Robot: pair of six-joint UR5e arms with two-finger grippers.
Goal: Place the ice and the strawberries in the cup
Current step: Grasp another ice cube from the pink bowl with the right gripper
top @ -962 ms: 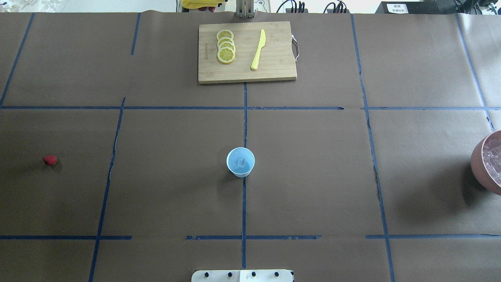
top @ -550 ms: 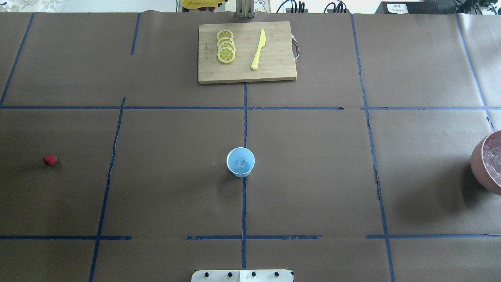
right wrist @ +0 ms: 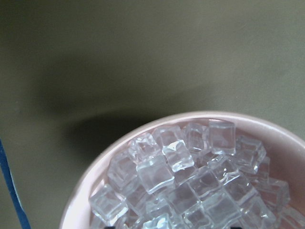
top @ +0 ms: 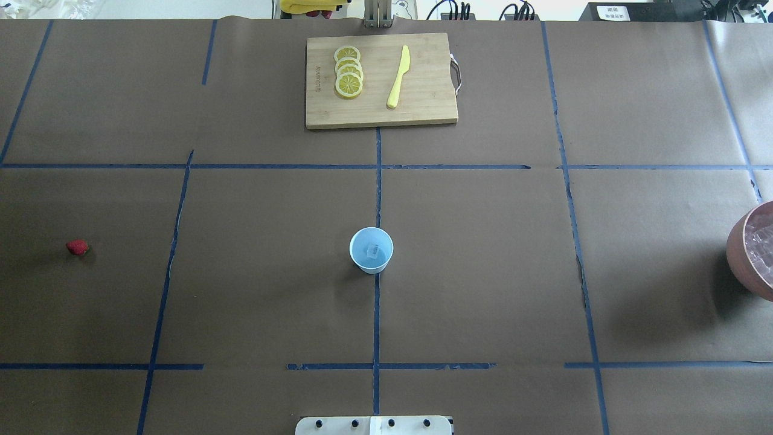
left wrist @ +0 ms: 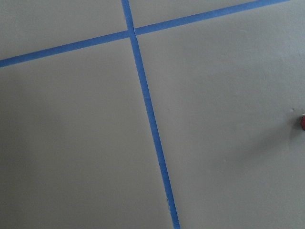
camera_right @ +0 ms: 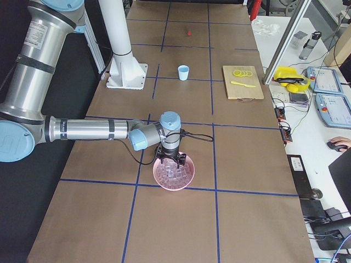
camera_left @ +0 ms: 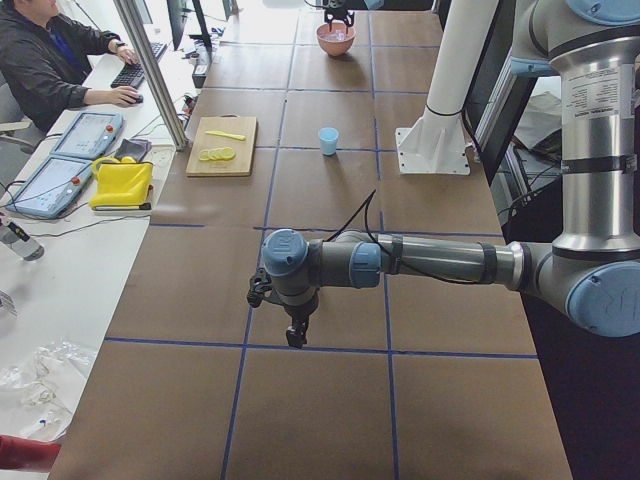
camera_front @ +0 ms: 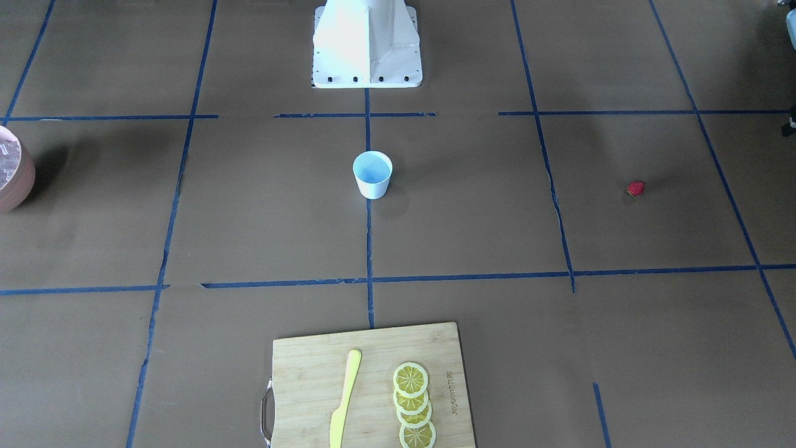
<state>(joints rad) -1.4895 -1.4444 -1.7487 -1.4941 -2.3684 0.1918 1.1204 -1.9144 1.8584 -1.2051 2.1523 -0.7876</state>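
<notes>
Here's the cup (top: pixel 371 251), upright in the middle of the tabletop (top: pixel 483 272), right on the central tape line. There's one clear ice cube (top: pixel 375 249) lying at its pale blue bottom, so the ice half of the job looks started. Whether more cubes are wanted, the pictures can't say.

The strawberry (top: pixel 77 247) isn't in. It sits alone on the paper, well apart from the cup, far out on the robot's left side. That leg looks to be entirely ahead.

Out to the right edge now: the pinkish-brown bowl (top: pixel 738 248), heaped with ice (right wrist: pixel 181 181), also well apart from the cup.

The right arm reaches low and level across the tabletop, wrist turned straight down, right pincer (camera_right: pixel 174 159) planted over the bowl, its tips down at the pile. The wrist view is filled with cubes but shows no fingers. The pincer is still wide but closing, and it has no cube yet.

The left arm is stretched out level too, wrist bent down, left pincer (camera_left: pixel 295 335) hanging above bare paper. Its camera catches only a sliver of the berry at the frame's right edge, so I'd judge it near the fruit but not over it. It's wide open.

Beyond the cup, the cutting board (top: pixel 423 112) carries lemon slices (top: pixel 349 72) and a yellow knife (top: pixel 398 75).
</notes>
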